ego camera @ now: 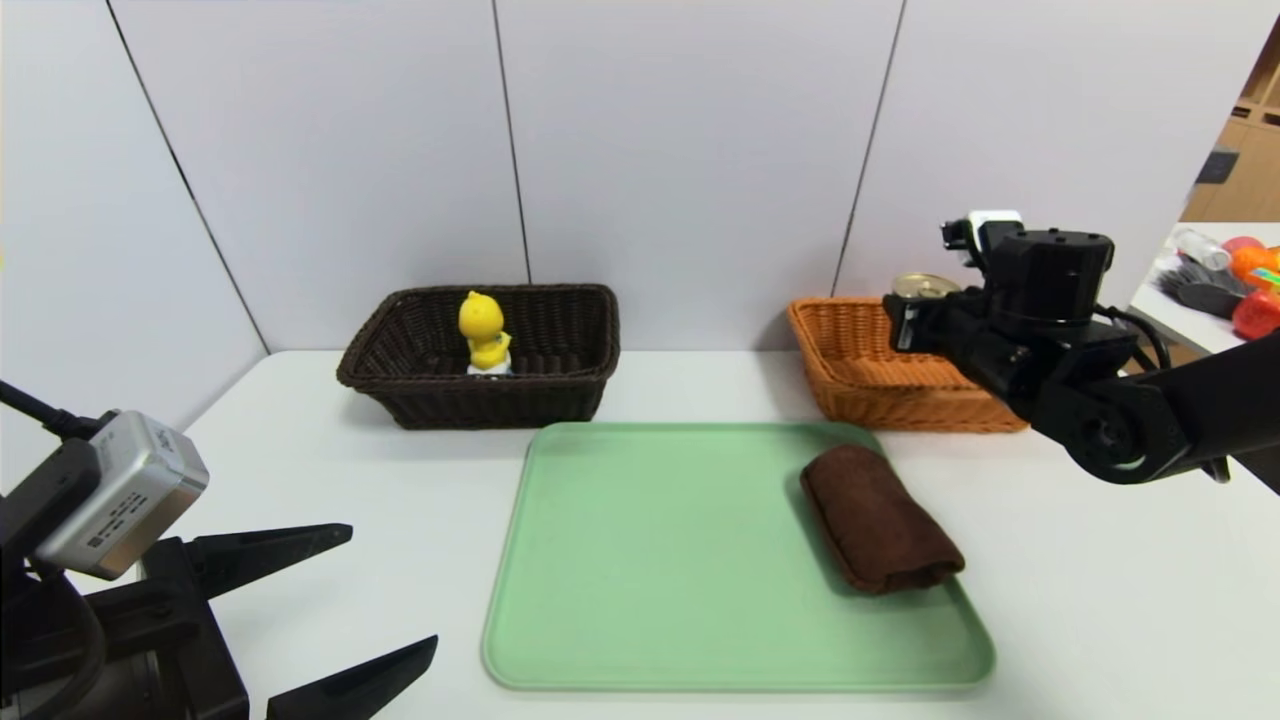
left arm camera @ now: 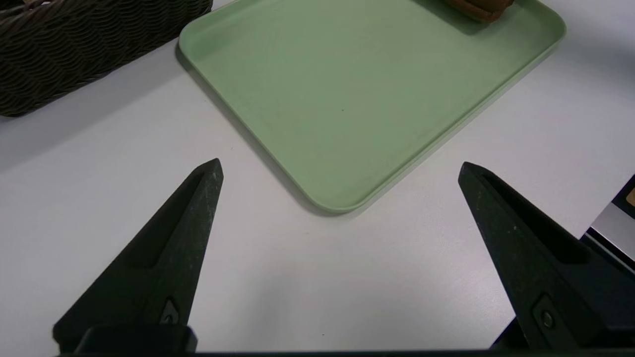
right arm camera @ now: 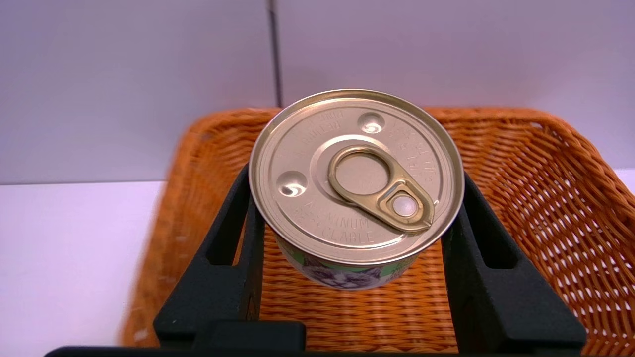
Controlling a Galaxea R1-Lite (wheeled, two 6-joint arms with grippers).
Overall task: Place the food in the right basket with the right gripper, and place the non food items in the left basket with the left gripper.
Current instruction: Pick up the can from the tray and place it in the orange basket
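Left gripper point(ego camera: 390, 590) sits low at the table's near left corner, its two black fingers point(left arm camera: 188, 218) spread wide with nothing between them, pointed across bare table point(left arm camera: 99, 163) toward the green tray point(ego camera: 650, 560). It looks parked for now.

Over on the right, the action: the right gripper point(right arm camera: 354, 218) has the can point(right arm camera: 356, 173) pinched between its jaws, one on each side of the short wall just under the lid rim. The can hangs level, gold pull-tab lid up, above the orange basket point(right arm camera: 545, 163), clear of the weave. From the head camera the lid point(ego camera: 925, 285) shows just above the basket's back rim.

That can should be rigid and fairly dense for its size, with smooth metal sides that could slip in a loose pinch; across the wall, as now, looks the sound hold. A short drop should not hurt it, though it may roll or tip on the uneven weave, so a low release seems wiser.

Still waiting on the tray's right side is the brown towel point(ego camera: 878, 515), rolled and lying flat. I'd judge it soft, light and grippy; it will squash, so a wide-open grasp across the middle of the roll should keep it from unrolling.

Duck point(ego camera: 484, 335) stands upright in the dark basket point(ego camera: 400, 395), already home.
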